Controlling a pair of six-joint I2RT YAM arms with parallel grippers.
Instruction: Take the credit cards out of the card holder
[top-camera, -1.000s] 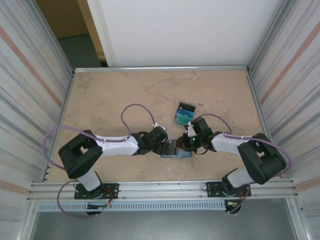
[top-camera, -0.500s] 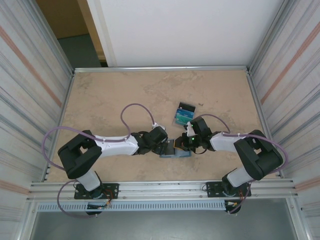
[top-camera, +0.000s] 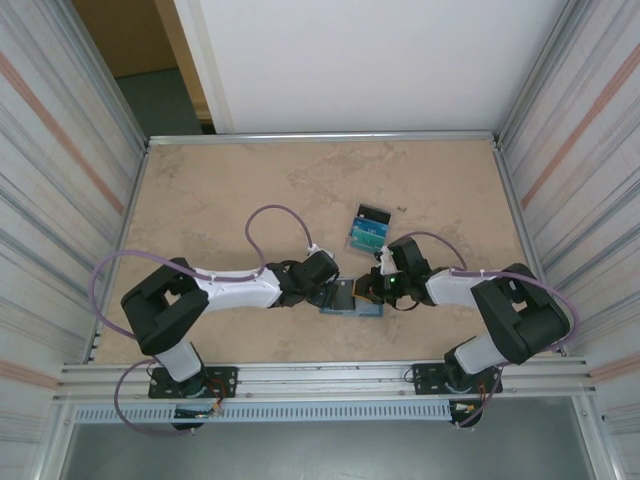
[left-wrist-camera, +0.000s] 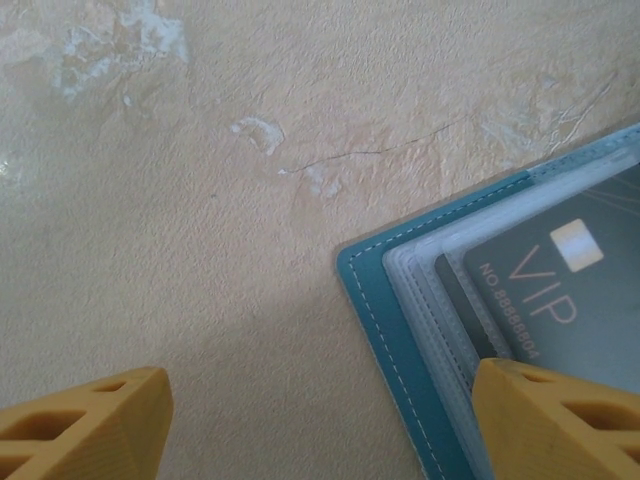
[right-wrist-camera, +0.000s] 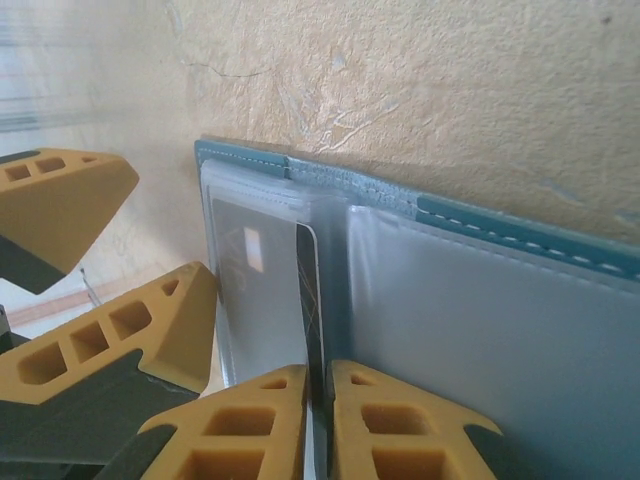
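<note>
The card holder (top-camera: 352, 300) lies open on the table between both grippers, its pale inner sleeves (right-wrist-camera: 480, 310) facing up. A dark VIP credit card (left-wrist-camera: 575, 285) sits in its left-hand pocket. My right gripper (right-wrist-camera: 320, 392) is shut on the near edge of this dark card (right-wrist-camera: 309, 300), which stands partly out of the sleeve. My left gripper (left-wrist-camera: 320, 425) is open, and one of its fingers (left-wrist-camera: 560, 420) rests over the holder's left panel while the other is off on the bare table. Other credit cards, black (top-camera: 374, 214) and teal (top-camera: 365, 236), lie on the table beyond the holder.
The left gripper's yellow fingers (right-wrist-camera: 130, 330) sit close to the right gripper's, just left of the holder. A metal rail (top-camera: 320, 378) runs along the near table edge, and corrugated walls (top-camera: 60, 180) stand on both sides.
The right gripper has shifted slightly toward the near right, still pinching the card. The left arm has hardly moved.
</note>
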